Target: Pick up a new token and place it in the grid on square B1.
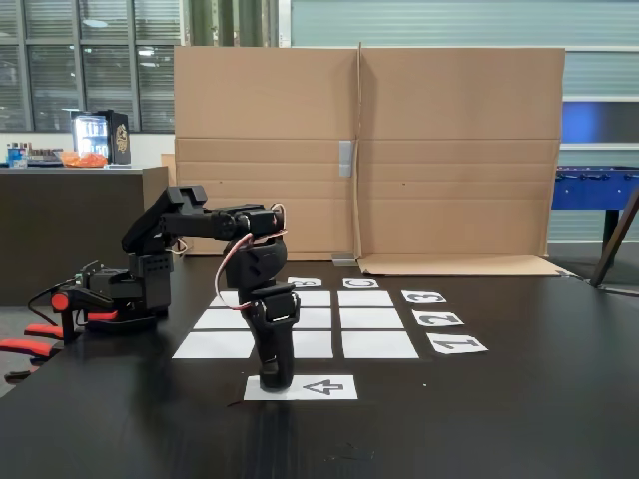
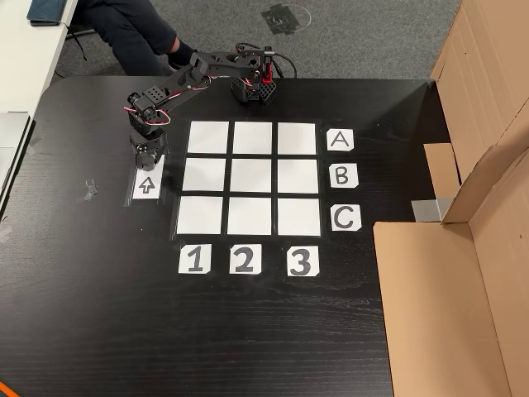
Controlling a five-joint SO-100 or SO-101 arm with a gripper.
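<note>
Reaching down, the tool (image 1: pixel 275 379) stood on the arrow sheet (image 1: pixel 324 387) beside the grid (image 2: pixel 252 177) on the black bench (image 2: pixel 99 314). It was partly open, but I could not make out a token. Square B1 (image 2: pixel 206 174) lay bare, all 9 cells white

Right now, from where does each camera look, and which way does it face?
Fixed view: low at table height, facing the cardboard wall across the grid; arm side-on, gripper down on the arrow sheet.
Other view: high above, looking down on the grid; whole arm visible.
Both share grid, arrow sheet, arm and cardboard.
</note>
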